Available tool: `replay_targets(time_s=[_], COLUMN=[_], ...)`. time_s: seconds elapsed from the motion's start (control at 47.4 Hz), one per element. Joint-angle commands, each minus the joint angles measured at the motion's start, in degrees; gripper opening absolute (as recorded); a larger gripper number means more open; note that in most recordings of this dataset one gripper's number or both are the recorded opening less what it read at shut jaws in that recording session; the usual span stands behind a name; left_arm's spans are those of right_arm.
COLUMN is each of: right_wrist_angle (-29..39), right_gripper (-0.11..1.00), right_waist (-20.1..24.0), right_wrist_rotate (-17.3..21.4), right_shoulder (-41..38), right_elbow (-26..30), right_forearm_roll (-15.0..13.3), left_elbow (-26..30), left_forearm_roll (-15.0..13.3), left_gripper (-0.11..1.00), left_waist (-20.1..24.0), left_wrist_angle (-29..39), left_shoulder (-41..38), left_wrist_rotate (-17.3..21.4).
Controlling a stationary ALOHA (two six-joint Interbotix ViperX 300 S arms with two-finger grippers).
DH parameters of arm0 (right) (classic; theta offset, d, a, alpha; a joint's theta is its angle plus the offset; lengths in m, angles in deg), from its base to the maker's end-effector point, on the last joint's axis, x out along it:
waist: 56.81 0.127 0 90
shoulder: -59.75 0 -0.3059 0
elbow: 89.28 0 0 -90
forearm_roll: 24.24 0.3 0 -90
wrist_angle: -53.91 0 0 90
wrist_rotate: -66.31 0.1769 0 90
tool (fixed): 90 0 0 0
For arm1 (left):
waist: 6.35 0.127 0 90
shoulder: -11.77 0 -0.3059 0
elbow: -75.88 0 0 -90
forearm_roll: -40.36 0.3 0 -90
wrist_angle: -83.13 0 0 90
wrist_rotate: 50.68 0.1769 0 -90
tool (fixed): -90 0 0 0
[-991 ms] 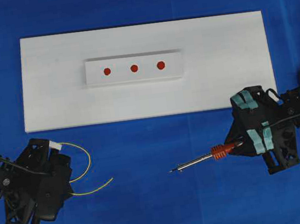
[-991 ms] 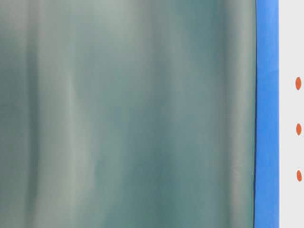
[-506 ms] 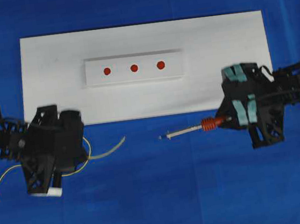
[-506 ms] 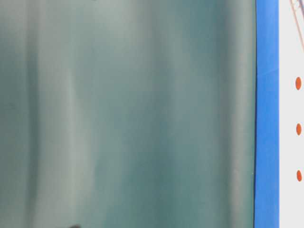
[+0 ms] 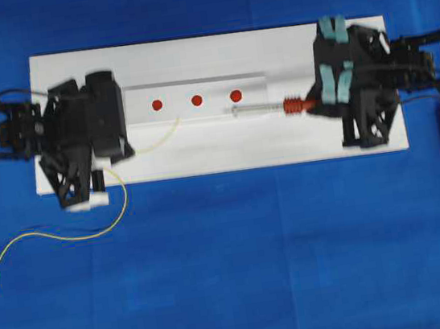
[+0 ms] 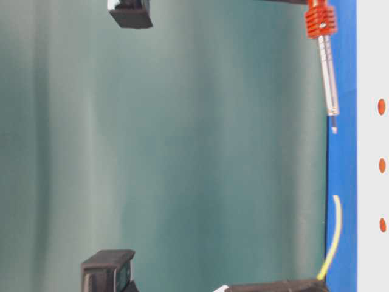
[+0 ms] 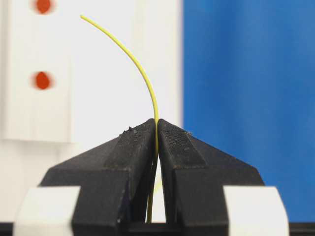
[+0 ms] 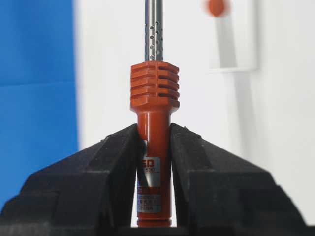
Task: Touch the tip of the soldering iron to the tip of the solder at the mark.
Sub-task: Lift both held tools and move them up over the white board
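Observation:
My left gripper (image 5: pixel 127 148) is shut on the thin yellow solder (image 5: pixel 160 138), whose free end curves right to about the raised block's front edge, below the left red mark (image 5: pixel 157 104). In the left wrist view the solder (image 7: pixel 142 73) rises from the closed fingertips (image 7: pixel 157 123). My right gripper (image 5: pixel 315 103) is shut on the soldering iron's red ribbed handle (image 8: pixel 154 93). The iron's silver shaft (image 5: pixel 257 109) points left, its tip just below the right red mark (image 5: pixel 235 95). The two tips are apart, with the middle mark (image 5: pixel 196 99) above the gap.
The raised white block (image 5: pixel 194 87) sits on a white board (image 5: pixel 218 152) on blue cloth. The solder's long tail (image 5: pixel 51 235) loops over the cloth at lower left. In the table-level view the iron (image 6: pixel 327 73) and solder (image 6: pixel 333 237) hang above the surface.
Both arms have moved from the blue cloth up over the white board, carrying the solder and the iron. The two tips now point at each other along the block's front edge.

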Motion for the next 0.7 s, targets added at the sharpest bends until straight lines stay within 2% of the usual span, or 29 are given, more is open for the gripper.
replay_targets(time_s=[0.0, 0.211, 0.675], right_wrist_angle=[-0.18, -0.18, 1.05], right_gripper=[0.06, 0.06, 0.06], right_waist=[-2.46, -5.19, -5.27], right_wrist_rotate=[0.00, -0.09, -0.18], right_shoulder=[0.88, 0.88, 0.88], right_elbow=[1.76, 1.93, 2.02], right_forearm_roll=[-1.14, -2.81, -2.90], left_elbow=[0.88, 0.88, 0.79], left_forearm_roll=[0.09, 0.09, 0.09], left_gripper=[0.02, 0.02, 0.02], left_waist=[2.81, 7.12, 7.12], left_wrist_angle=[-0.18, -0.18, 1.23], left_shoulder=[1.05, 1.23, 1.41], left_wrist_rotate=[1.23, 3.25, 2.72])
